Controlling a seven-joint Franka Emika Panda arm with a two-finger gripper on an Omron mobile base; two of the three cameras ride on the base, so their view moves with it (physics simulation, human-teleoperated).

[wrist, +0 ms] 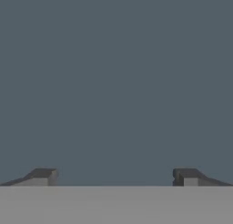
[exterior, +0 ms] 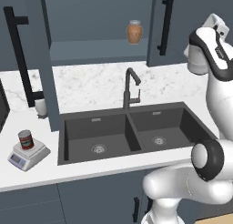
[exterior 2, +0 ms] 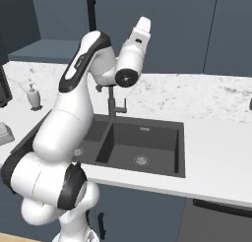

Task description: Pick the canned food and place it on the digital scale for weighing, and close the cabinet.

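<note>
Open cabinet [exterior: 98,22] holds a jar [exterior: 134,32]; canned food [exterior: 26,140] on digital scale [exterior: 28,155]; pincer [wrist: 116,177] wide open, empty.

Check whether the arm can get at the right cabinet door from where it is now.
Probably yes. The cabinet door stands open right beside the raised hand, the fingers are wide apart with nothing between them, and a flat slate-blue surface faces them. How close that surface is, I cannot tell.

Soft, even rendered light, faint shadows, no glare, slightly blurry pictures.
</note>
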